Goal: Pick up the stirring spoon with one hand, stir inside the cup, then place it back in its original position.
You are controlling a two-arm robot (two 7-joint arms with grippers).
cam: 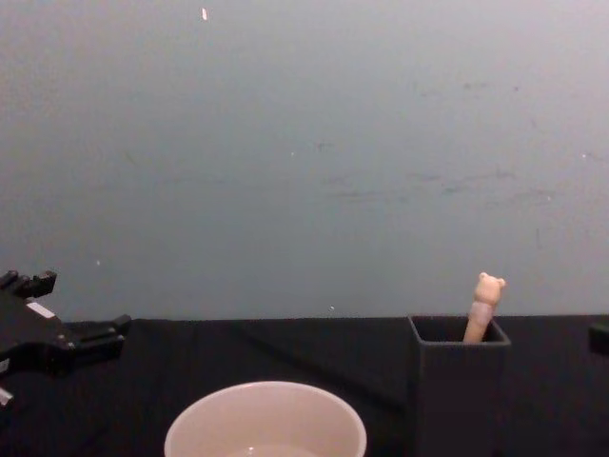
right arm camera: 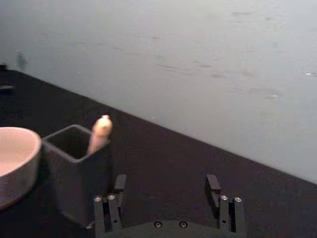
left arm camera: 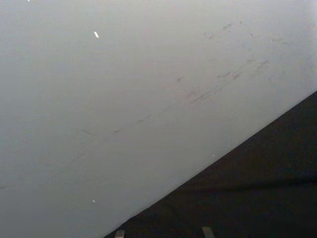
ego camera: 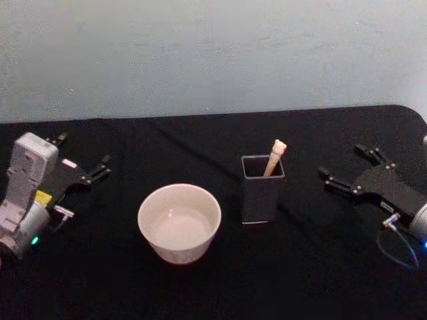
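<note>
The right gripper [ego camera: 341,161] had its fingers [right arm camera: 213,184] spread and released, grasping nothing, near the right edge of the bench [ego camera: 300,280]; the left gripper [ego camera: 81,152], by the left edge, was likewise released. The stirring spoon [ego camera: 275,157] stood tilted in the dark grey square holder [ego camera: 261,197] right of the bench's middle, only its beige handle top and bear head showing, bowl and neck hidden inside. The cup [ego camera: 179,189] stood just left of the holder toward the front edge, not touching it, its base cut off in the chest view; whether it held liquid was unclear.
</note>
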